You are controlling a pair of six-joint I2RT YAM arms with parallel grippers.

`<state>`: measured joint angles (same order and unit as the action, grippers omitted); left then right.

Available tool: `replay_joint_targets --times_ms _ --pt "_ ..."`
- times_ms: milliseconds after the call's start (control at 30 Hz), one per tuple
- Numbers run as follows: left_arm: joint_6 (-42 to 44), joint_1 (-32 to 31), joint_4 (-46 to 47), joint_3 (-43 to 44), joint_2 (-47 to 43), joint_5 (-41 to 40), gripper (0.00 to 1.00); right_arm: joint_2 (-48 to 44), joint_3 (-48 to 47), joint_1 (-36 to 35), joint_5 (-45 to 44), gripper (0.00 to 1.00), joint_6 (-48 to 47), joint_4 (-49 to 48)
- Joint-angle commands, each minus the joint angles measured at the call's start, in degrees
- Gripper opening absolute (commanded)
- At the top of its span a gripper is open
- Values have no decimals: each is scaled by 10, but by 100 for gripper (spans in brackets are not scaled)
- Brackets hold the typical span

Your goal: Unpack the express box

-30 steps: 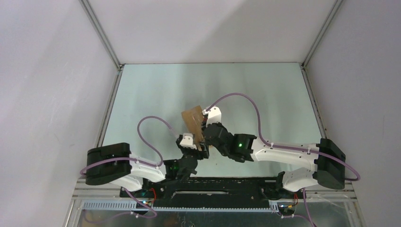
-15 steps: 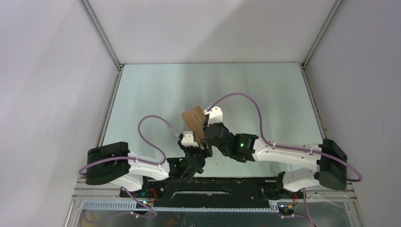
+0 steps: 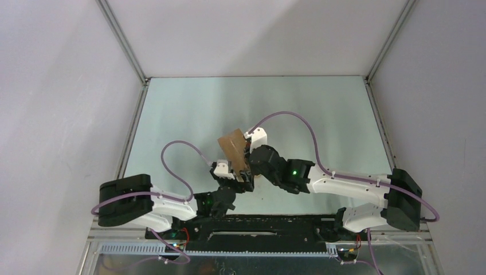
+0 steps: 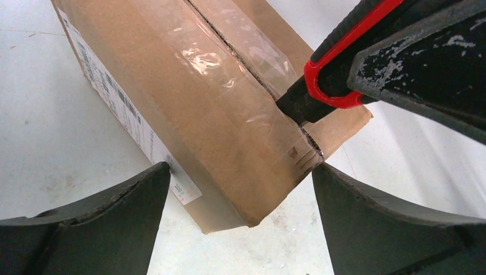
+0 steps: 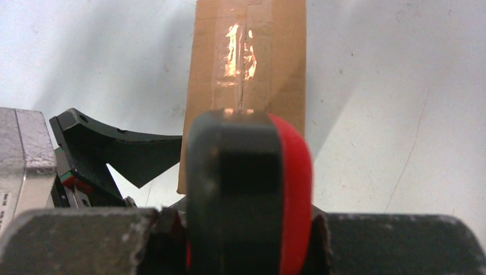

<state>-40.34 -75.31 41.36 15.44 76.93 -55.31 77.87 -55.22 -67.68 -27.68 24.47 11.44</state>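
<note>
While the express box (image 3: 232, 150) is lying flat near the middle of the counter (image 3: 321, 114), turned at a slant to the counter's edges, both arms are reaching in over its near end. The carton is sitting with its taped top seam facing up and its white shipping label (image 4: 114, 109) running along the long side that is facing the left arm. Clear tape (image 4: 229, 51) is covering the seam and glinting under the light, and a dark slit is showing along the seam under the tape.

The right pincer (image 5: 246, 240) is clamping a red-and-black utility knife (image 4: 338, 74) by its handle, with the jaws closed tight on both sides of it. The knife is pointing down and forward, and its black nose is pressing on the seam close to the near end of the carton, where the tape is looking wrinkled.

The left pincer (image 4: 240, 166) is standing wide open, holding nothing. Its two dark fingers (image 4: 103, 223) are straddling the near corner of the carton, one just beside the label side and the other just beside the end corner; whether either one is touching the cardboard, I cannot tell. In the right wrist view, one of those fingers is showing as a black wedge at the left edge of the carton.
</note>
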Motion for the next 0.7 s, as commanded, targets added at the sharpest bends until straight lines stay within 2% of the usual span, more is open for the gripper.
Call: replay_joint_targets --times_ms 0,333,533,667 --pt "91 9 141 -44 -23 34 97 9 24 0 91 0 -15 63" --pt "154 11 143 -66 -47 112 99 11 28 18 99 0 -41 48" --pt "167 14 168 -79 -24 141 99 7 28 23 96 0 -57 46" --pt "148 23 226 -88 19 158 96 3 28 23 96 0 -66 42"
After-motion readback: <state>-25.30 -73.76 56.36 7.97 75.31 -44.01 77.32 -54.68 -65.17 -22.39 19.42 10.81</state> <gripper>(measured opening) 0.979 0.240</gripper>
